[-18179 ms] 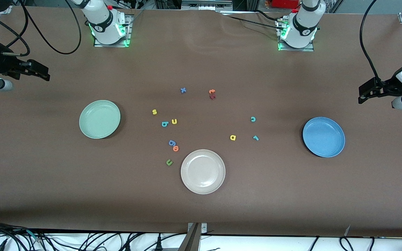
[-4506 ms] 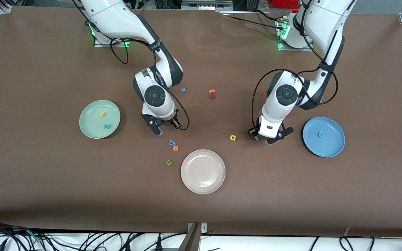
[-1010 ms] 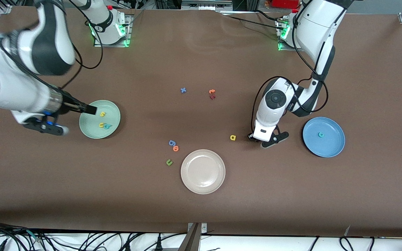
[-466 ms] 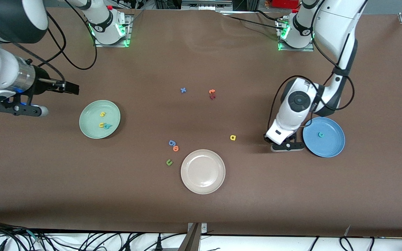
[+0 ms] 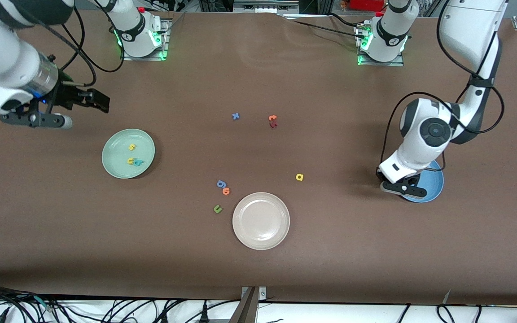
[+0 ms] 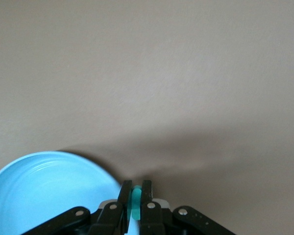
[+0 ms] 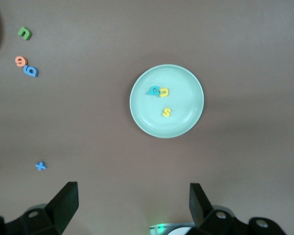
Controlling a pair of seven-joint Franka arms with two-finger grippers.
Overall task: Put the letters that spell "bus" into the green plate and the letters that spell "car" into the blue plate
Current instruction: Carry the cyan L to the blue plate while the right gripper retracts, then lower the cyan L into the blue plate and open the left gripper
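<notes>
My left gripper [image 5: 384, 178] is shut on the teal "r" [image 6: 135, 200], which stands edge-on between its fingers. It hangs over the rim of the blue plate [image 5: 435, 185] [image 6: 49, 191], and the arm hides most of that plate and the teal "c". The yellow "a" [image 5: 299, 177] lies on the table between the blue plate and the beige one. The green plate [image 5: 117, 168] [image 7: 186, 125] holds the yellow "s" [image 5: 131, 146] [image 7: 166, 112], the yellow "u" [image 5: 130, 161] [image 7: 163, 92] and the teal "b" [image 5: 138, 162] [image 7: 153, 90]. My right gripper [image 5: 102, 102] [image 7: 134, 196] is open and empty, raised over the table beside the green plate.
A beige plate [image 5: 260, 240] sits nearest the front camera. Beside it lie a green "u" [image 5: 217, 208], an orange "o" [image 5: 226, 191] and a blue "g" [image 5: 221, 184]. Farther off are a blue "x" [image 5: 235, 116] and orange and dark red letters [image 5: 273, 120].
My left gripper has carried the teal "r" from beside the yellow "a" across to the blue plate's rim. My right gripper has drawn back from over the green plate, open.
</notes>
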